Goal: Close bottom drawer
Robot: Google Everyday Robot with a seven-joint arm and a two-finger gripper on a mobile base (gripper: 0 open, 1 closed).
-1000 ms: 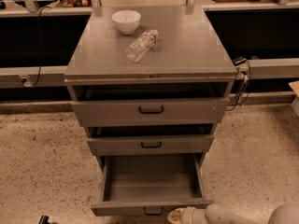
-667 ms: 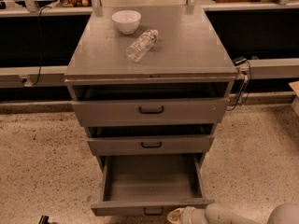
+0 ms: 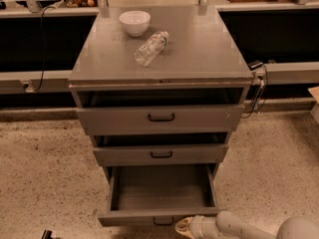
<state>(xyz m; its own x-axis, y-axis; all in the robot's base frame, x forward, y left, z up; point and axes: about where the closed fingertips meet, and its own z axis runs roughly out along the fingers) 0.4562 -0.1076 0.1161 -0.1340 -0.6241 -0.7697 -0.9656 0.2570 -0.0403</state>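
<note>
The bottom drawer (image 3: 158, 216) is the lowest of three grey drawers in a grey metal cabinet. It is pulled far out, with a plain empty grey interior and a small dark handle (image 3: 163, 221) at the centre of its low front panel. My gripper (image 3: 182, 227) is at the bottom edge of the camera view, just right of that handle and close to the front panel. My white arm (image 3: 249, 229) comes in from the lower right.
The top drawer (image 3: 160, 117) and middle drawer (image 3: 160, 154) are each slightly pulled out. A white bowl (image 3: 134, 22) and a clear plastic bottle (image 3: 150, 48) lying on its side rest on the cabinet top (image 3: 199, 54). Speckled floor surrounds the cabinet. A cable (image 3: 258, 91) hangs at its right.
</note>
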